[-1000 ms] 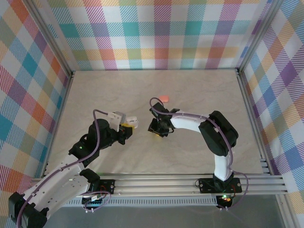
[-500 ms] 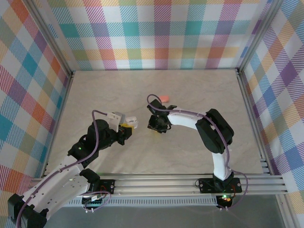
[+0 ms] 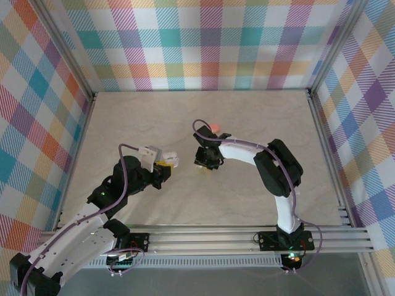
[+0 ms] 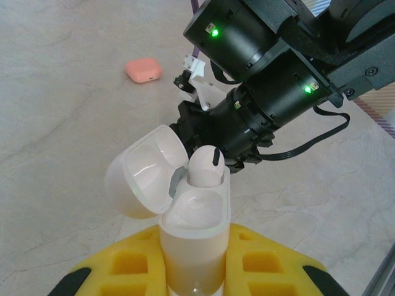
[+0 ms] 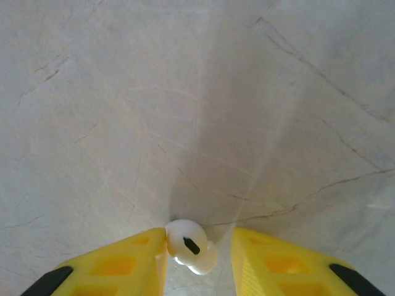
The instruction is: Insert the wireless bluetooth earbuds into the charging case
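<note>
My left gripper (image 4: 194, 254) is shut on the white charging case (image 4: 196, 225), held upright with its lid (image 4: 143, 169) swung open to the left. One white earbud (image 4: 205, 168) sits in the case's far socket; the near socket is bare. In the top view the case (image 3: 173, 160) hangs left of the right gripper (image 3: 205, 165). My right gripper (image 5: 197, 242) is down at the table, jaws apart around a second white earbud (image 5: 188, 245). That earbud touches the left finger (image 5: 120, 265), with a gap to the right finger (image 5: 284, 265).
A closed salmon-pink case (image 4: 144, 69) lies on the marble tabletop (image 3: 142, 117) behind the right arm, partly under its cable (image 3: 215, 127). The right arm's wrist (image 4: 259, 105) looms just beyond the held case. Plaid walls enclose the table.
The right gripper has narrowed its jaws around the earbud on the table and shifted slightly. The left arm with the case has stayed almost still.
</note>
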Tool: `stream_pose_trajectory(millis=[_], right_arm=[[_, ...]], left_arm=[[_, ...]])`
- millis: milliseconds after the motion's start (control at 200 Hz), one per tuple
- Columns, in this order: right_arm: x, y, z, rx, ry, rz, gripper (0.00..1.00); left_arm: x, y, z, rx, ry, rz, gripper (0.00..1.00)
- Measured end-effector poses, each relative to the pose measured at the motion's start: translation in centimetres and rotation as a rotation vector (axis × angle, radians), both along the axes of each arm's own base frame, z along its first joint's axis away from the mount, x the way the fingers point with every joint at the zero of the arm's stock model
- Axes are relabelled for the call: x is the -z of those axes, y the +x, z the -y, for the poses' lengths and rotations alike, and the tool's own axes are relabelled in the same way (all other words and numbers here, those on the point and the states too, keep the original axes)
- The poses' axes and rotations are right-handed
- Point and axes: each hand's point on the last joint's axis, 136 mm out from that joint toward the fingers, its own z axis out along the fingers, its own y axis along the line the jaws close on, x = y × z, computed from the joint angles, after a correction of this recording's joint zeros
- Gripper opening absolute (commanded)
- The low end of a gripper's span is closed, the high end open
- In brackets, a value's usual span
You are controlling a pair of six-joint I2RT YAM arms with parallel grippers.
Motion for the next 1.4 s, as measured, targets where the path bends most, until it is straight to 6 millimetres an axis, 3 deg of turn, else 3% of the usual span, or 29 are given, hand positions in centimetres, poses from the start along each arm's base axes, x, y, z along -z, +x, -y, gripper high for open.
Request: stream_pose_trajectory(millis=[710, 1110, 1400], right_arm=[[0.2, 1.2, -2.1, -0.153, -0.001, 0.013, 0.24], [-0.3, 0.9, -1.0, -0.25, -0.09, 0.02, 0.46], [-3.0, 0.8, -0.6, -0.156, -0.052, 0.037, 0.47]], left_arm=[[0.2, -0.1, -0.1, 0.001, 0.01, -0.003, 0.0], [0.3, 0.1, -0.3, -0.009, 0.016, -0.005, 0.0], [0.3, 0.1, -0.3, -0.009, 0.016, -0.005, 0.0]])
